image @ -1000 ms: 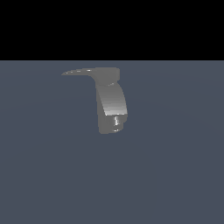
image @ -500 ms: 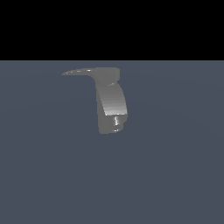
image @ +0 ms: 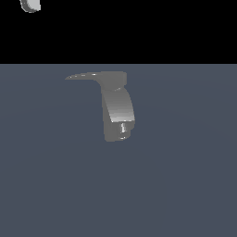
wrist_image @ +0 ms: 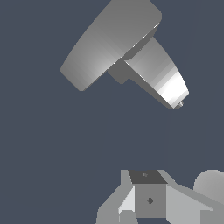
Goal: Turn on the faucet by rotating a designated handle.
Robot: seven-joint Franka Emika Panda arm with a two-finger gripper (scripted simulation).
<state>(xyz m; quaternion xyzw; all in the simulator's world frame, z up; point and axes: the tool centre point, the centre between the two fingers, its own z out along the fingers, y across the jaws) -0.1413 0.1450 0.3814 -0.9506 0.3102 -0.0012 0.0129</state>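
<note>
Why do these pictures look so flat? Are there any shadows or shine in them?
Exterior view: the faucet shows a bright sheen band on its curved body, yet casts no shadow on the even grey ground; the background above is pure black. Wrist view: sharp, no blur, a white highlight near the nozzle.

The gripper point(wrist_image: 151, 205) is built of blocky, faceted parts in pale and mid grey, with a darker square centre face bearing a small diamond mark. A rounded pale grey arm link point(image: 31, 5) has a darker shaded edge.
</note>
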